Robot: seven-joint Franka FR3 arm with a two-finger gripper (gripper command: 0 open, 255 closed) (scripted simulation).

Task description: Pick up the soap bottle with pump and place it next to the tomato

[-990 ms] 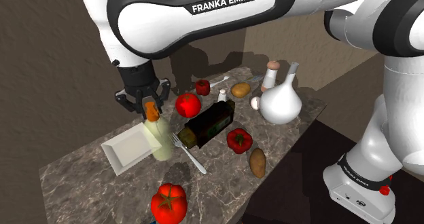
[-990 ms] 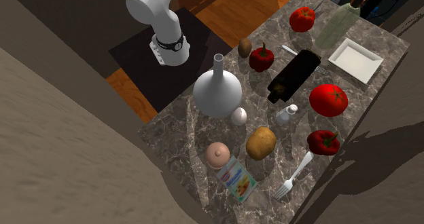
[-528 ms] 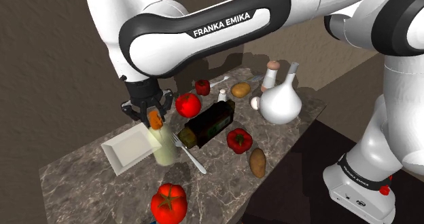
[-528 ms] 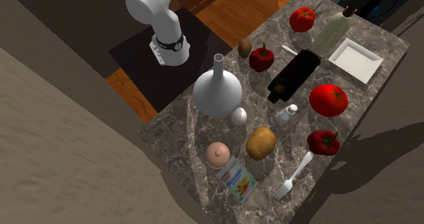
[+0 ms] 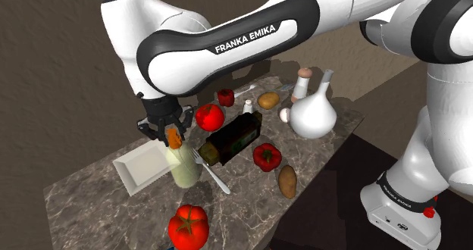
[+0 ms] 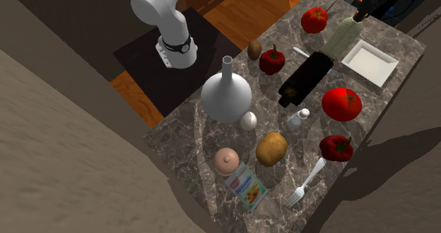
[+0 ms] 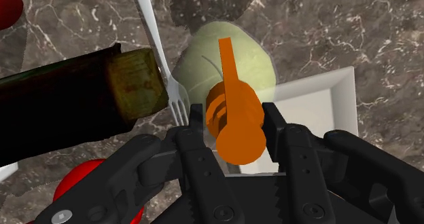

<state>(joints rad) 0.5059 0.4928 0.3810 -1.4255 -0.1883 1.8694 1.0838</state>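
Gripper (image 5: 173, 135) has come lower than a second ago and now straddles the orange pump (image 7: 234, 117), probably the narrowest hold on offer. Clamped or not: cannot tell. Soap bottle (image 5: 184, 165) stands upright on the counter (image 5: 91, 199). In the shoulder view, white tray (image 5: 140, 169) at its 9 o'clock, tomato (image 5: 210, 117) at 1 o'clock.

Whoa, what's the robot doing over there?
The white robot arm's black gripper is down over the orange pump of the pale green soap bottle. The bottle stands on the marbled table beside a white square dish, lowered again after being lifted. It is meant to go next to a red tomato.
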